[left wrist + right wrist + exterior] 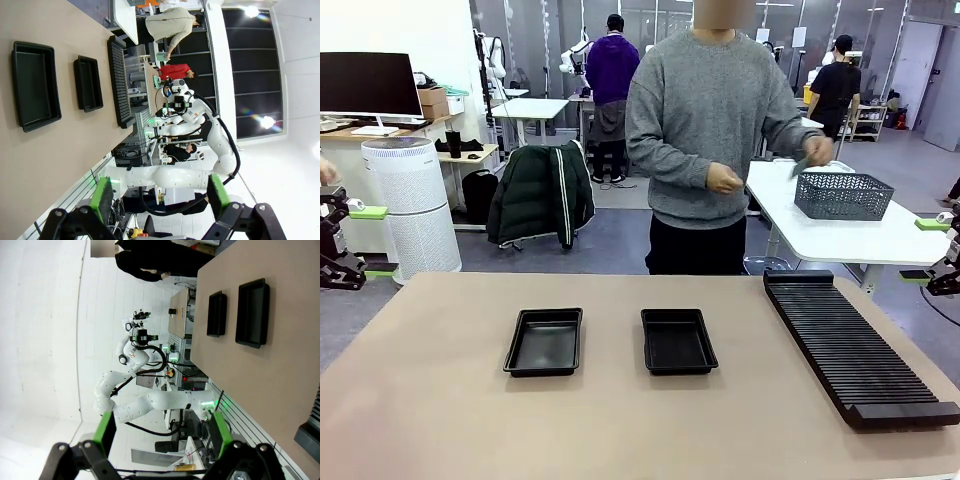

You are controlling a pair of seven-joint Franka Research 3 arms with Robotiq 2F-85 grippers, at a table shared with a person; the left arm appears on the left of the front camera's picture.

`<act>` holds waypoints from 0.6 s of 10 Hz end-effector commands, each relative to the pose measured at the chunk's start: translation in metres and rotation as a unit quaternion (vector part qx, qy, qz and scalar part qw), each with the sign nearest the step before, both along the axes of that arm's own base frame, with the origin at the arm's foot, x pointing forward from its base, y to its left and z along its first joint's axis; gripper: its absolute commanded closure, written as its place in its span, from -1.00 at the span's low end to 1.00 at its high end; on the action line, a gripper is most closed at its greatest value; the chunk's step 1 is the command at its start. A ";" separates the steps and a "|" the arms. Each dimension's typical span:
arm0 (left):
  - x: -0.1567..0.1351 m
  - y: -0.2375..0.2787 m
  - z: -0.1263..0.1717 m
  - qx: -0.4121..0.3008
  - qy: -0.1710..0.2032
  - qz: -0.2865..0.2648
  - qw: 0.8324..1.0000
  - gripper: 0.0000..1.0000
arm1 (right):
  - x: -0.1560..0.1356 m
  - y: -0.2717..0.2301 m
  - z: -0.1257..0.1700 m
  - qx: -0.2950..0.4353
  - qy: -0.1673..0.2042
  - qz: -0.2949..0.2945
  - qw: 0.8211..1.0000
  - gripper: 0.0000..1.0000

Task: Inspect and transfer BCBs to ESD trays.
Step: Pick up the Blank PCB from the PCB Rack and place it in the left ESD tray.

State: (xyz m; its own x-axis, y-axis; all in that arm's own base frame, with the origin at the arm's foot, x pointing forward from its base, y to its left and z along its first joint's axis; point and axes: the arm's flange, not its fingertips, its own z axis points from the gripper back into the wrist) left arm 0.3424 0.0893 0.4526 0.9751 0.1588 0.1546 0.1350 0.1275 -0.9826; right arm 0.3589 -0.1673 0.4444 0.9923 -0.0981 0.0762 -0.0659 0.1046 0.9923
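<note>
- The left gripper point(160, 197) is held off the table's left edge. Its jaws are spread wide, and nothing is caught between the green pads.
- The right gripper point(163, 434) is posed the same way off the right edge, wide open and empty. It is well apart from everything on the table point(440, 420).
- The left ESD tray point(544, 341) and the right ESD tray point(678, 340) are laid side by side near the middle of the table. Both are empty, so no board has been transferred yet.
- A long black ribbed rack point(850, 345) is laid along the table's right side, and no board can be made out in its slots.
- Beyond the far edge a person is turned toward a grey mesh basket point(843, 200) on a white side table. A raised hand point(817, 152) is held just above the basket's rim, and a thin pale-green piece, probably a BCB point(802, 166), is pinched in it. It is too small to be made out with certainty. The other hand point(724, 179) is kept loosely closed in front of the body.
- Trouble is judged most likely at the handover. A thin, flat board could be gripped off-centre or skewed, and then slipped or dropped.
- A board set down on a tray's flared rim instead of its floor would be left tilted.
- A hand and an arm could also be brought into each other's path if both reach over the trays together.
</note>
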 end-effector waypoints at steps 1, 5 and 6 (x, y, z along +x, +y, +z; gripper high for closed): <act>0.000 0.000 0.000 0.000 0.000 0.001 1.000 -1.00 | 0.000 0.000 0.000 0.000 0.001 0.000 1.000 -1.00; 0.000 0.000 0.000 0.000 0.000 0.001 1.000 -1.00 | 0.000 0.000 0.000 0.000 0.001 0.000 1.000 -1.00; 0.000 0.000 0.000 0.000 0.000 0.001 1.000 -1.00 | 0.000 0.000 0.000 0.000 0.001 0.000 1.000 -1.00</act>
State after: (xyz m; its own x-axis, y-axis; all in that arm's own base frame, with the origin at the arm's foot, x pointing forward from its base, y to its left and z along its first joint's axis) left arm 0.3424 0.0893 0.4526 0.9751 0.1588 0.1546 0.1350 0.1275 -0.9826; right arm 0.3589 -0.1673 0.4444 0.9923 -0.0981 0.0762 -0.0659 0.1046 0.9923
